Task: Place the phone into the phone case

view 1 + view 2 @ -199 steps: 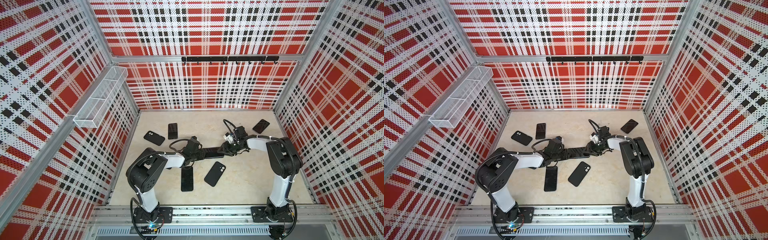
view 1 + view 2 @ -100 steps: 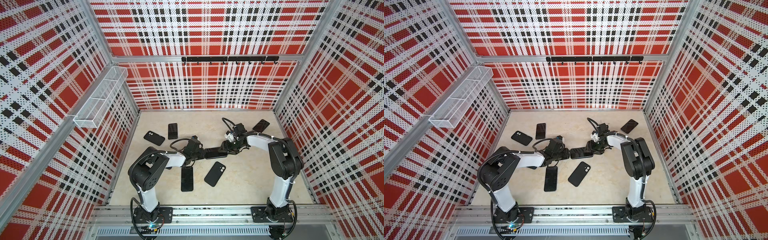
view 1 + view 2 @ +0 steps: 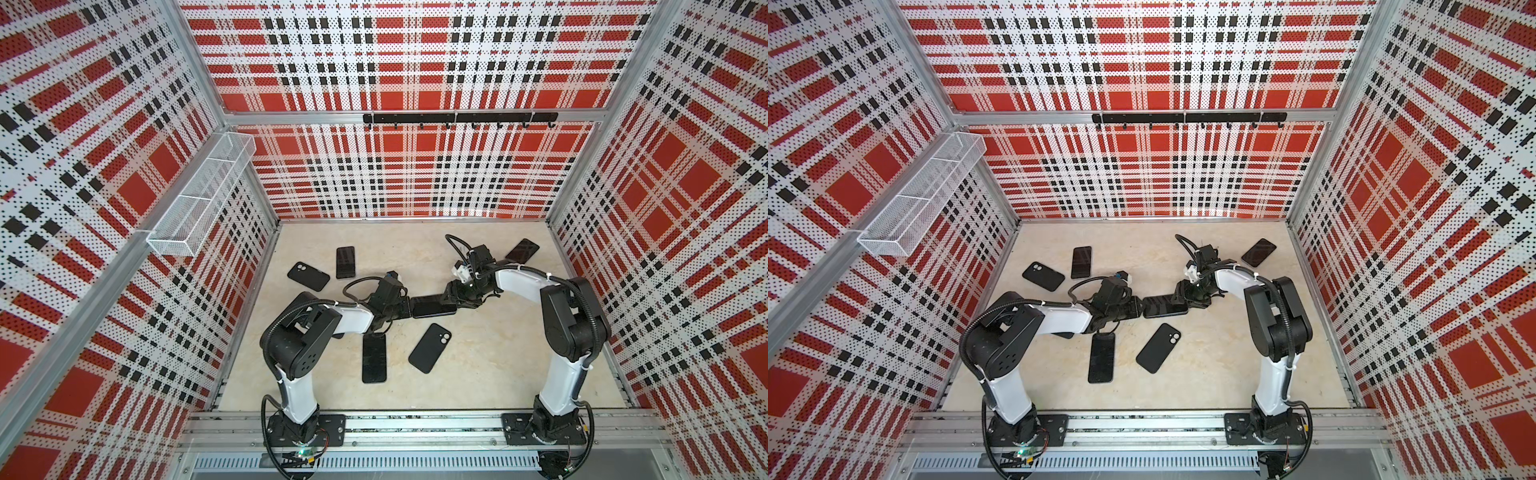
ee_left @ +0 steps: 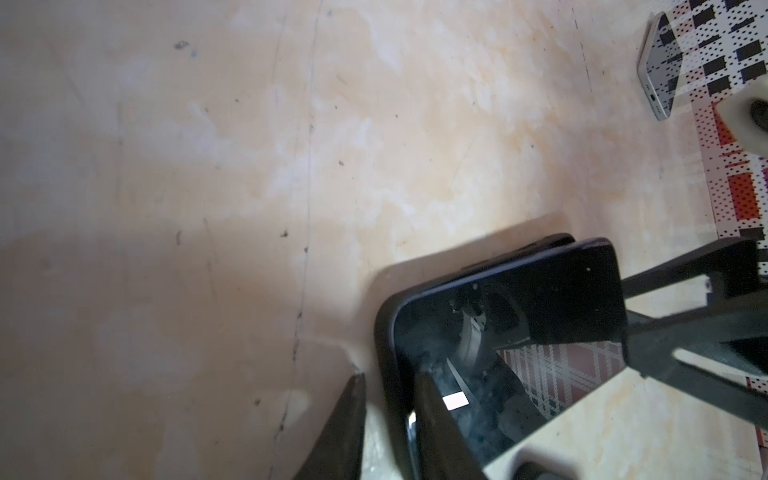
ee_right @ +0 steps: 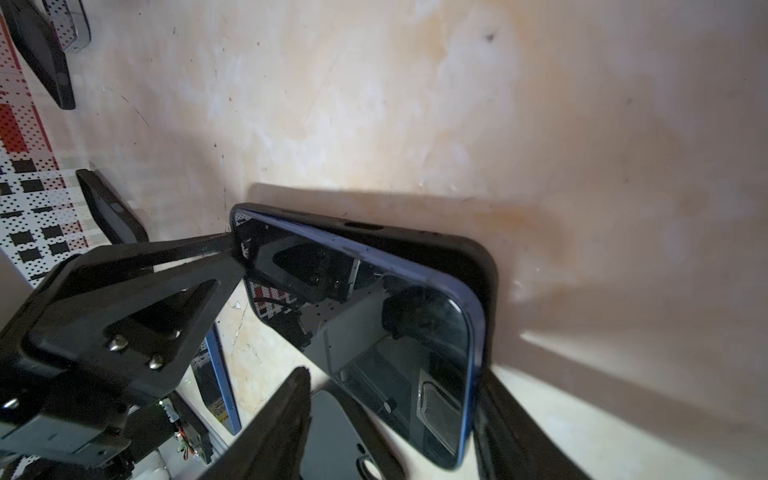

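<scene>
Nearest the front rail [image 3: 415,424] lay a spare handset [image 3: 373,358] and a spare case [image 3: 430,347]. Mid-table, the phone [image 5: 374,332] sat half-seated in the phone case [image 5: 415,241], the short end by the right gripper proud; pressing it home seemed left. The right gripper [image 5: 395,372] stood spread astride it; the left gripper [image 4: 390,378] stood narrow at the rim, grip unclear.

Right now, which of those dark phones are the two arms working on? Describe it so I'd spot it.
Look at the middle of the beige table, where the left gripper and right gripper nearly meet. The phone lies lengthwise between them. Unlike its loose neighbours, it has a blue rim and sits partly in a black phone case.
</scene>
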Controlling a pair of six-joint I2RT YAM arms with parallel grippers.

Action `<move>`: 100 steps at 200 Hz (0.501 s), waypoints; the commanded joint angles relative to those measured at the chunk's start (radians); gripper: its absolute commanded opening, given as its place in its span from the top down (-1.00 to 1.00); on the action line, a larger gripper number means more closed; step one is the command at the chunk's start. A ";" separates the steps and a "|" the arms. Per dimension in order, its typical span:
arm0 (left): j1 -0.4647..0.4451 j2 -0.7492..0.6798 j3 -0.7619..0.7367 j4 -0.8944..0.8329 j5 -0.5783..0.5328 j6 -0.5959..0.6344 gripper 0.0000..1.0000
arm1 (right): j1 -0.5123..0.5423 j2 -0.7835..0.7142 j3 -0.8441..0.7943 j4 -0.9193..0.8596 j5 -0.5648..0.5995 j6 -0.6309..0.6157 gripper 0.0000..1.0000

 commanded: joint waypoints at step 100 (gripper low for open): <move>-0.013 0.041 0.002 -0.137 0.026 0.014 0.51 | -0.011 0.012 0.079 -0.152 0.073 -0.127 0.31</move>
